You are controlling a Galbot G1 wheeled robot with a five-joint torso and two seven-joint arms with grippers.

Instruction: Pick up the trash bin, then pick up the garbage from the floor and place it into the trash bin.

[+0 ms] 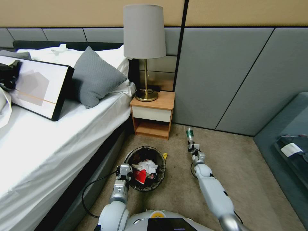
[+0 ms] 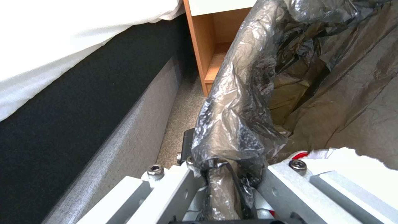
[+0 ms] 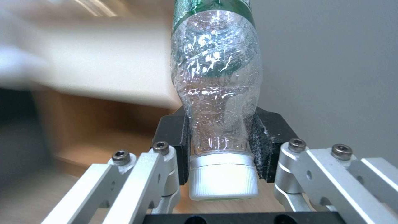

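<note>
The bottle's (image 3: 215,77) far end was cut off; the nightstand (image 3: 104,81) behind it was blurred.

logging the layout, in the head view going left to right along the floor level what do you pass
Bed → left gripper, clamped on the rim of the trash bin → yellow wrapper on the carpet → right gripper, holding the clear bottle → grey sofa.

Glossy crinkled plastic bin liner (image 2: 236,102), clear dimpled bottle (image 3: 217,93)
</note>
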